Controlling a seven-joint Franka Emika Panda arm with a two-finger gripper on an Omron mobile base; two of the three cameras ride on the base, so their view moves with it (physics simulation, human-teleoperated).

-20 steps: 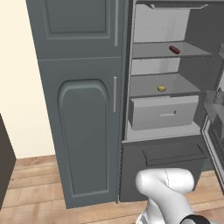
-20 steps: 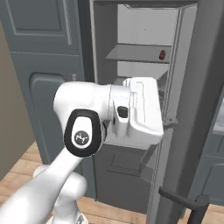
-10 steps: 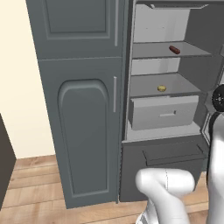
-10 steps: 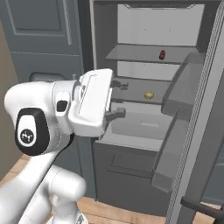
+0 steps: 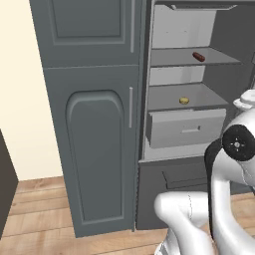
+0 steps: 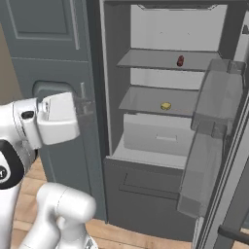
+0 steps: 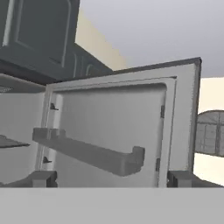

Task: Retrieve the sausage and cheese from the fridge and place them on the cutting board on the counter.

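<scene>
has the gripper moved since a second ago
Yes. In the right base view the gripper has swung left, from in front of the fridge drawer to beside the grey cabinet.

A home kitchen: open fridge point(image 5: 184, 74) beside grey panelled cabinet point(image 5: 94, 124), wood floor point(image 5: 35, 219).

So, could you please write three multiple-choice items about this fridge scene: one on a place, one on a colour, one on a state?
1. Where is the sausage?
A. upper shelf
B. in the drawer
C. on the floor

2. What colour is the cheese?
A. blue
B. pale yellow
C. black

3. How is the fridge door?
A. shut
B. missing
C. open

Answers:
1. A, it lies on the shelf above the cheese.
2. B, a yellowish lump shows on the lower shelf.
3. C, the inside shelves and the drawer are visible, and the door stands swung out.
</scene>
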